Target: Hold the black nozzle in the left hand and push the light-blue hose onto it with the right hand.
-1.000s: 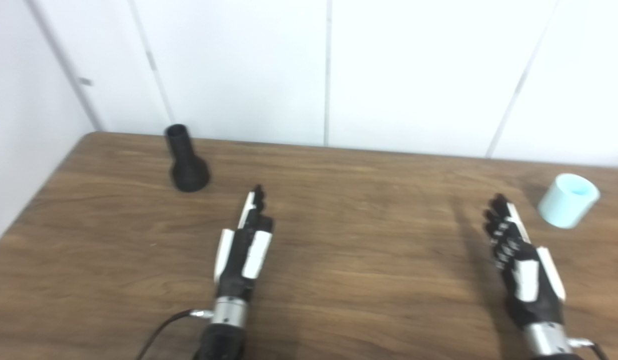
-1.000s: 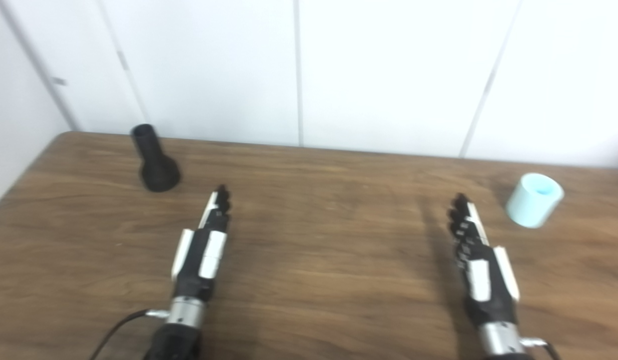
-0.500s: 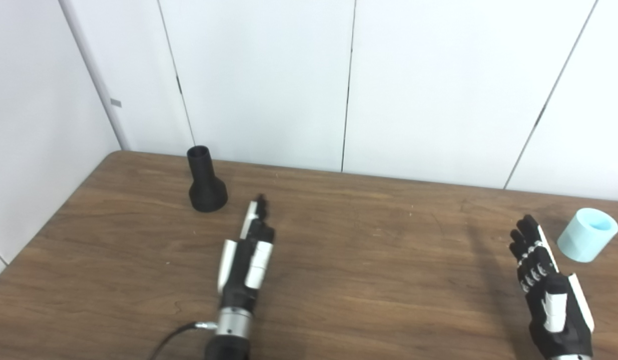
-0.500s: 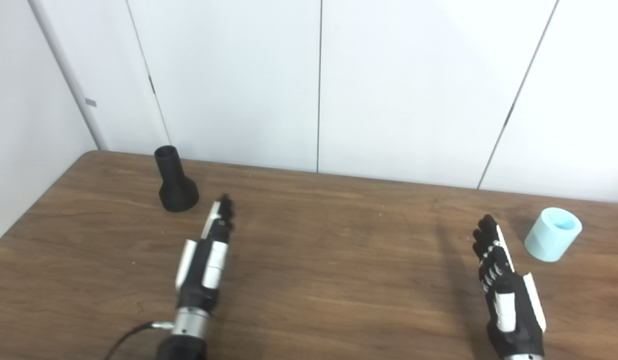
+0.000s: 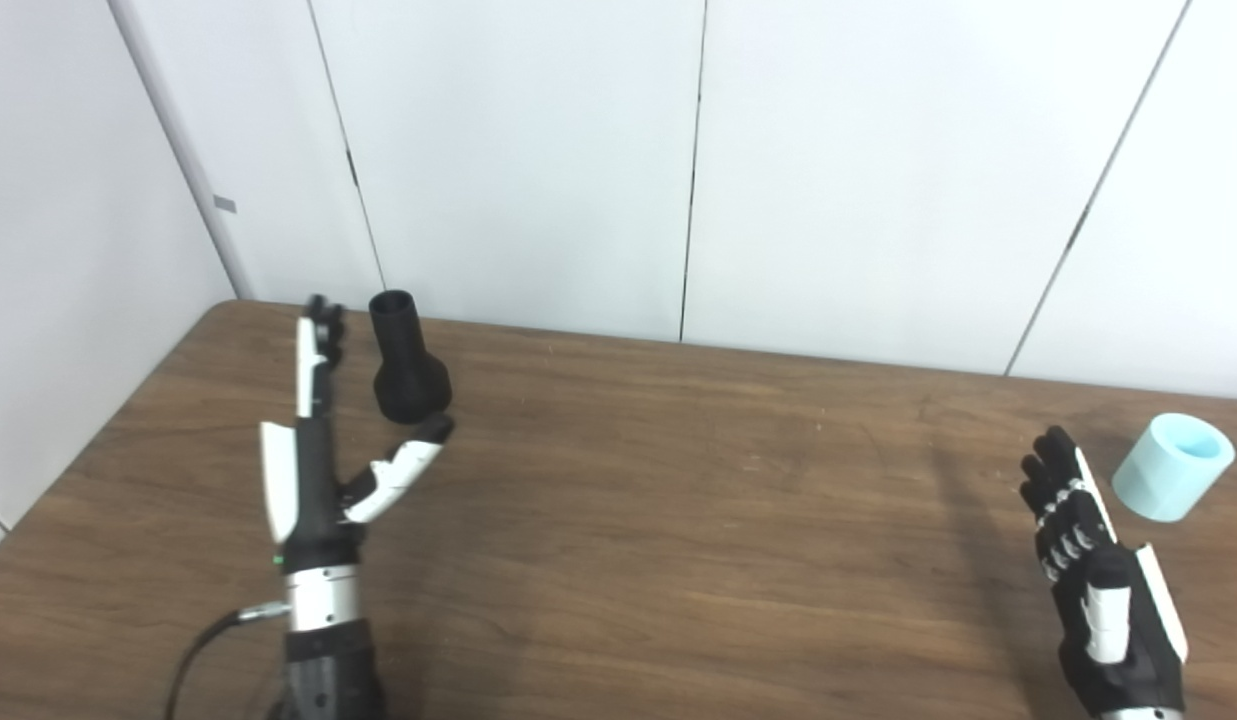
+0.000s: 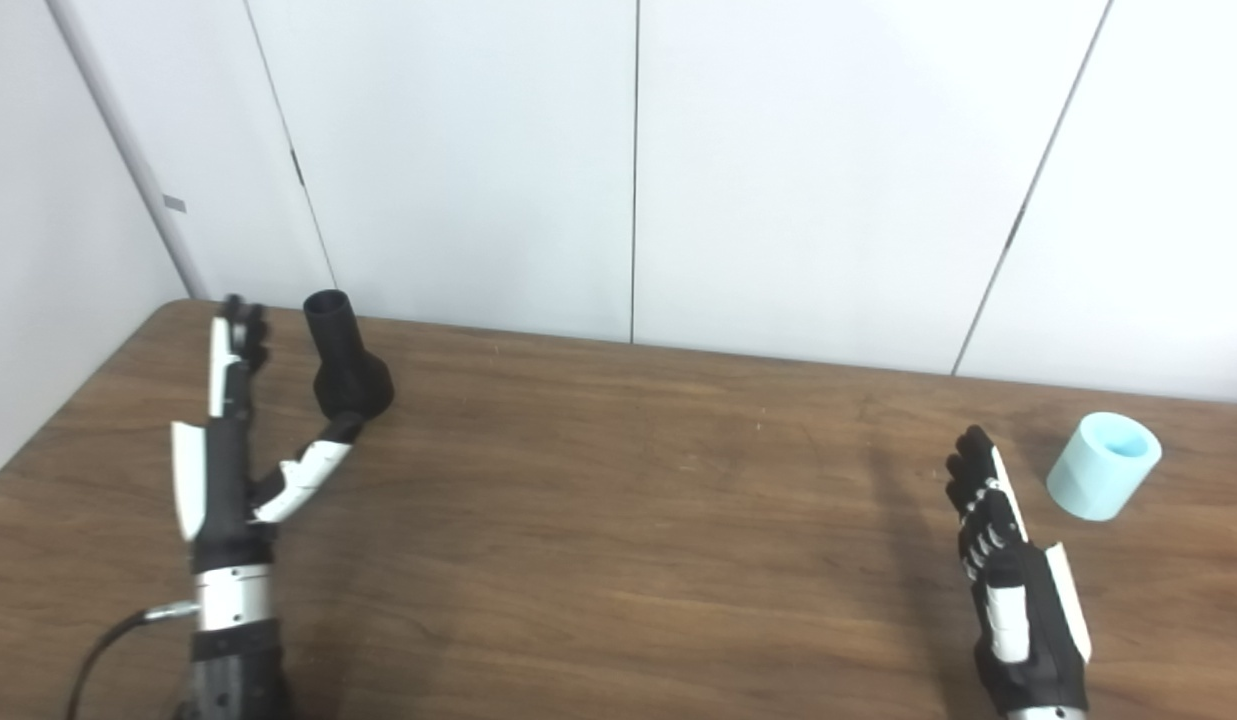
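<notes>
Wood-grain desk [image 5: 678,520] meets white wall panels [image 5: 528,160] at twelve o'clock. Black nozzle [image 5: 406,360] stands upright toward ten o'clock; my left hand [image 5: 323,450] flanks it, fingers straight, thumb splayed wide, gripping nothing. Light-blue hose stands at three o'clock, just beyond my right hand [image 5: 1098,575], fingers extended, empty.

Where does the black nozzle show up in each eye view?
Left eye view: black nozzle stands upright at upper left, near the table's far edge, between the left hand's raised fingers and thumb.
Right eye view: same nozzle, further left in the picture.
Shared landmark: the light-blue hose piece at far right.
</notes>
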Motion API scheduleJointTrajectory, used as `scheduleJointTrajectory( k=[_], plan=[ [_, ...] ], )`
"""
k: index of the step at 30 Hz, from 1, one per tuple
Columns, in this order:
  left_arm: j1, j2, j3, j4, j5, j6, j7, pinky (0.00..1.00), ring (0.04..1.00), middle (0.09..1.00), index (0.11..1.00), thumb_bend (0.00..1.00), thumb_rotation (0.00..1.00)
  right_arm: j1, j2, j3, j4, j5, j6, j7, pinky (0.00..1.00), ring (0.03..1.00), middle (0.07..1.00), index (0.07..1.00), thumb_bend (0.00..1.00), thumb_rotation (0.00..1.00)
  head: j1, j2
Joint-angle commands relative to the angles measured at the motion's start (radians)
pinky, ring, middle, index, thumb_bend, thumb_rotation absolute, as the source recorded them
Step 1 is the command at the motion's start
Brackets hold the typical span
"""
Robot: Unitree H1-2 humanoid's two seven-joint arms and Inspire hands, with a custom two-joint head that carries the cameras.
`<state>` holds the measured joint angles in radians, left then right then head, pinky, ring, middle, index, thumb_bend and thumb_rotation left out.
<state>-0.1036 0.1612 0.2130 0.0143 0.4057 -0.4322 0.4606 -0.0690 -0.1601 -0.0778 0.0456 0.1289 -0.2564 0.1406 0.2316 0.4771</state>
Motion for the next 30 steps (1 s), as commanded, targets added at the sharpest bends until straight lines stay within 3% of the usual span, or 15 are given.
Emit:
scheduleJointTrajectory(
  k=[1,5,10,16,22,26,30],
  plan=[
    [-0.019,0.027,0.001,0.029,0.031,-0.037,0.05,0.92,0.934,0.958,1.0,0.82,0.6,0.059,0.018,0.005,0.088,0.0,-0.022,-0.002,1.0,1.0,1.0,1.0,0.71,1.0,-0.001,0.0],
    [-0.045,0.064,0.023,0.075,0.023,-0.036,0.093,0.98,0.946,0.962,1.0,0.85,0.58,0.057,0.019,0.005,0.09,0.0,-0.021,-0.004,1.0,1.0,1.0,1.0,0.7,1.0,-0.005,0.001],
    [-0.153,0.12,0.086,0.227,-0.021,-0.001,0.104,0.91,0.948,0.965,1.0,0.91,0.56,0.059,0.019,0.003,0.09,0.0,-0.019,-0.005,1.0,1.0,1.0,1.0,0.71,1.0,-0.003,0.001],
    [-0.26,0.211,0.081,0.361,-0.125,0.092,-0.008,0.94,0.952,0.969,1.0,0.94,0.53,0.061,0.025,0.006,0.09,-0.007,-0.019,-0.01,1.0,1.0,1.0,1.0,0.71,1.0,-0.009,0.005],
    [-0.344,0.276,0.084,0.474,-0.267,0.153,-0.153,0.89,0.916,0.934,0.997,0.98,0.49,0.064,0.031,0.007,0.079,-0.009,-0.009,-0.015,1.0,1.0,1.0,1.0,0.71,1.0,-0.015,0.011],
    [-0.393,0.286,0.095,0.504,-0.391,0.223,-0.254,0.8,0.896,0.926,0.972,1.0,0.47,0.067,0.036,0.009,0.07,-0.01,0.0,-0.019,0.99,1.0,1.0,1.0,0.71,1.0,-0.017,0.012],
    [-0.408,0.294,0.076,0.502,-0.434,0.257,-0.323,0.84,0.913,0.927,0.969,0.96,0.45,0.07,0.04,0.011,0.056,-0.011,0.013,-0.024,0.98,1.0,1.0,1.0,0.71,1.0,-0.02,0.015]
  ],
)
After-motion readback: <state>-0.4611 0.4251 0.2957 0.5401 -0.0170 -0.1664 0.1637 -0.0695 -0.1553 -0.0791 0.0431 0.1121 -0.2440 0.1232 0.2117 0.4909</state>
